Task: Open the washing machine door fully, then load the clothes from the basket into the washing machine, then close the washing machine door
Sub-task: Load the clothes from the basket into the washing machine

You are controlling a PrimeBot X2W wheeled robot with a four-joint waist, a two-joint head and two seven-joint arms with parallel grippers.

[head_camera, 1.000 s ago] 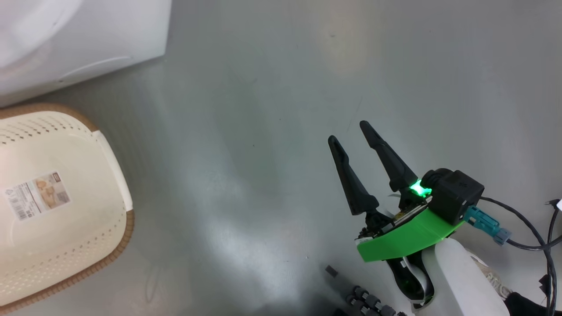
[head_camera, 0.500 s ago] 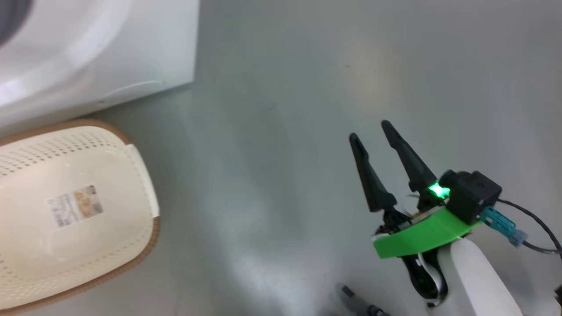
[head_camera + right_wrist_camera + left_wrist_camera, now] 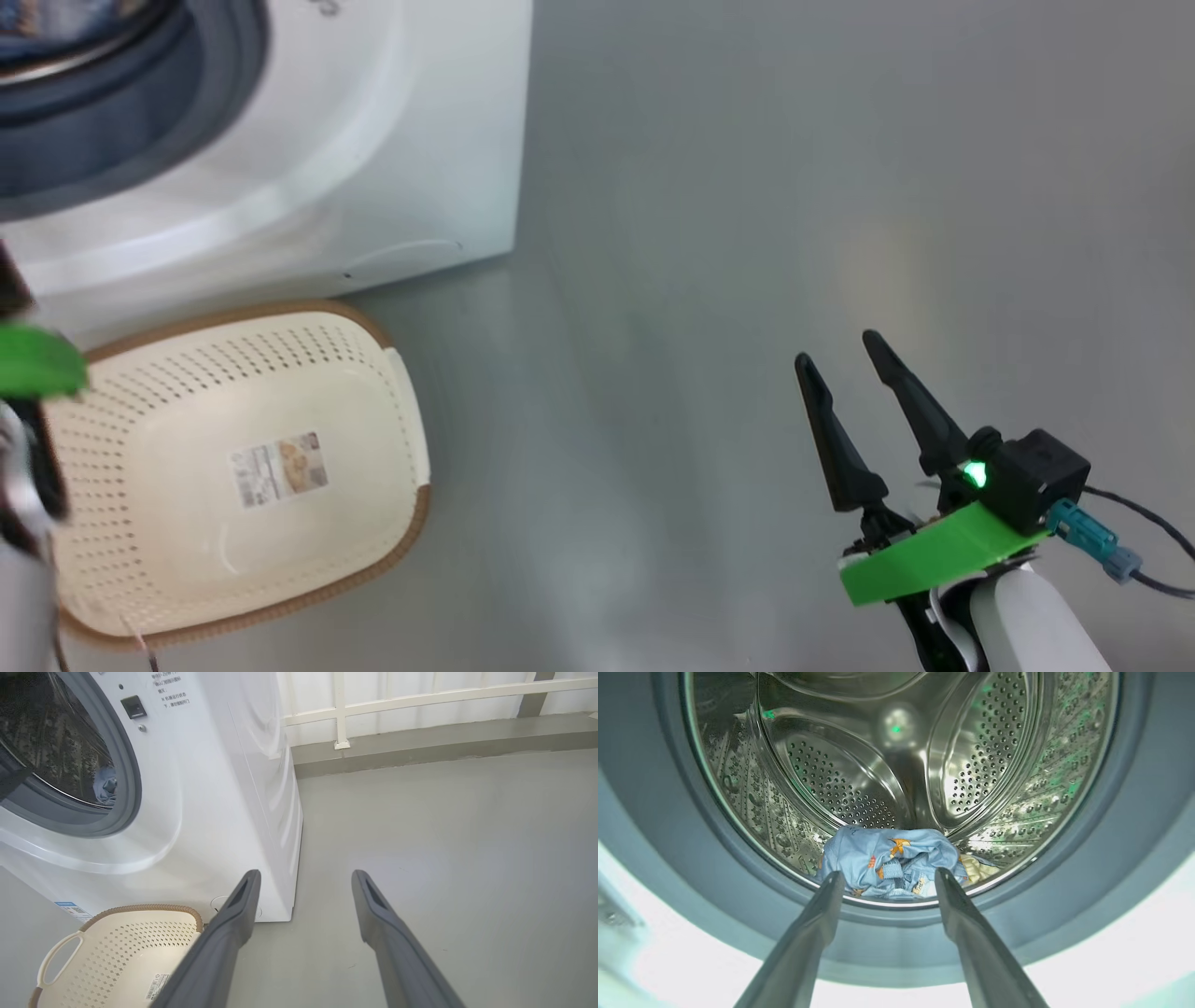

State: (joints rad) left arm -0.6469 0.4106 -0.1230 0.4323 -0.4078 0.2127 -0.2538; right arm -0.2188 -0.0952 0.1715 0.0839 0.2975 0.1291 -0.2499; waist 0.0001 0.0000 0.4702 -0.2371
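Observation:
The white washing machine point(image 3: 411, 140) stands with its mouth uncovered; the door is out of view. Both blue printed clothes point(image 3: 889, 858) lie in a heap at the front bottom of the steel drum point(image 3: 859, 779), a cream patch at their right. My left gripper point(image 3: 888, 877) is open just outside the grey gasket point(image 3: 1069, 877), holding nothing. The clothes point(image 3: 106, 786) show again through the opening. On the floor before the machine sits the cream basket point(image 3: 121, 485), with just its label inside. My right gripper point(image 3: 836, 350) hangs open over bare floor, right of the basket point(image 3: 117, 956).
My left arm's green wrist cover point(image 3: 33, 359) overlaps the basket's left edge. Grey floor point(image 3: 700, 280) stretches right of the machine. A white railing and a low kerb point(image 3: 420, 732) run behind it. A cable point(image 3: 1148, 579) trails from my right wrist.
The head camera has swung, so the machine and basket sit further right and lower in the picture. My left wrist cover now shows at the left edge. The right gripper stays open.

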